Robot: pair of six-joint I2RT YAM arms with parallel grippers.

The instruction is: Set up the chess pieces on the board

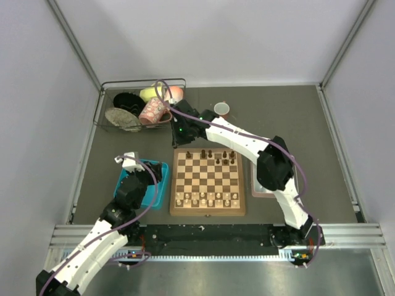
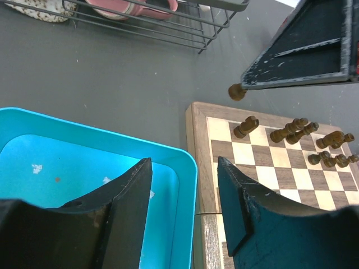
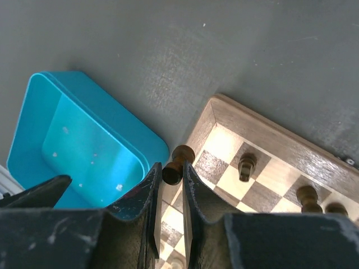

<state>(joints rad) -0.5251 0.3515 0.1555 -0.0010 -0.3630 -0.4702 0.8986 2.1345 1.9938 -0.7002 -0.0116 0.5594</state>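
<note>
The right gripper is clamping its two fingers together on a dark chess piece, gripping it by the upper part so that the base is sticking out past the fingertips. It is holding this piece at the far left corner of the board, over the wooden frame rather than over a square, and in the left wrist view the piece is appearing to hang in the air just off that corner. The other dark pieces are standing on the board's two far rows, mostly toward the right side, while the pale pieces are lining the two near rows. The left gripper is hovering with its fingers apart and nothing between them, over the right rim of the blue tray, which is lying just beside the board's left edge. A wire basket holding dishes is sitting at the far left of the table, and a small cup is standing beyond the board.
</note>
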